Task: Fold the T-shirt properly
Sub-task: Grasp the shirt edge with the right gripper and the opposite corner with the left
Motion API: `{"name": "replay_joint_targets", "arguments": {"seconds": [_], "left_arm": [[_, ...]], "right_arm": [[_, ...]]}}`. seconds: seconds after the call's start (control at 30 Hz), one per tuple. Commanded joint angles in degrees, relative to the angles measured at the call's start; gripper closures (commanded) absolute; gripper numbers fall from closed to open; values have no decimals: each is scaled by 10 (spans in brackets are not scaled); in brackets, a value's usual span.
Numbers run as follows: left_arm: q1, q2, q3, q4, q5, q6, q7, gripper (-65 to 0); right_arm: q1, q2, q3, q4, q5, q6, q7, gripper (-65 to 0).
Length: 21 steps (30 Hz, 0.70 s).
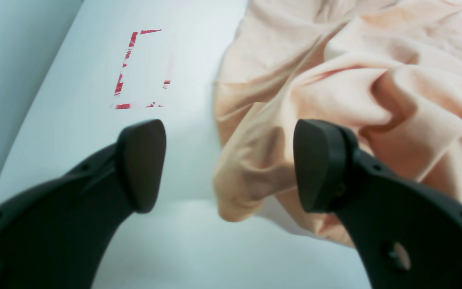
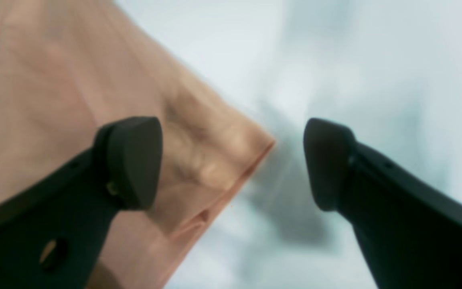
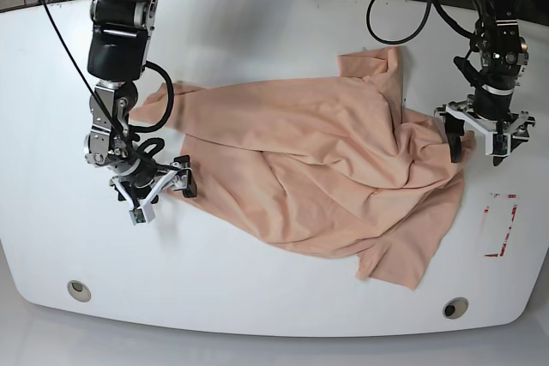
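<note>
Crumpled peach cotton T-shirt (image 3: pixel 317 169) lay spread across centre of white table (image 3: pixel 257 280). Left gripper (image 3: pixel 477 136), at frame right over shirt's edge, jaws apart, empty. Right gripper (image 3: pixel 159 190), at frame left beside the hem, likewise spread, holding nothing.

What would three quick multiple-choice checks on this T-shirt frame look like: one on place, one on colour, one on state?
1. Where is the red marking on the table?
A. Beside the left pincer's end
B. Under the right pincer
C. Table centre

2. T-shirt colour?
A. Blue
B. Peach
C. Green

3. State of the T-shirt?
A. Neatly folded
B. Hanging off the table
C. Crumpled, unfolded

Answers:
A, the base view shows the red lines below the left pincer, far from the right pincer.
B, the fabric is peach in every view.
C, it lies spread in wrinkles, both pincers open and empty.
</note>
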<state>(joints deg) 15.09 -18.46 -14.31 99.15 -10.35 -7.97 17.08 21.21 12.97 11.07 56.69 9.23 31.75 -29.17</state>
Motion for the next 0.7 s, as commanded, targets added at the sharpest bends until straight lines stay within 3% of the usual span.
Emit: {"name": "replay_joint_targets", "arguments": {"seconds": [0.0, 0.27, 0.67], "left_arm": [[-5, -8, -3, 9, -2, 1, -16, -458], [-5, -8, -3, 8, -2, 1, -16, -458], [-5, -8, -4, 7, -2, 1, -16, -458]], "right_arm": [[17, 17, -2, -16, 7, 3, 23, -520], [12, 15, -8, -38, 8, 3, 36, -518], [7, -26, -13, -36, 8, 3, 35, -517]]}}
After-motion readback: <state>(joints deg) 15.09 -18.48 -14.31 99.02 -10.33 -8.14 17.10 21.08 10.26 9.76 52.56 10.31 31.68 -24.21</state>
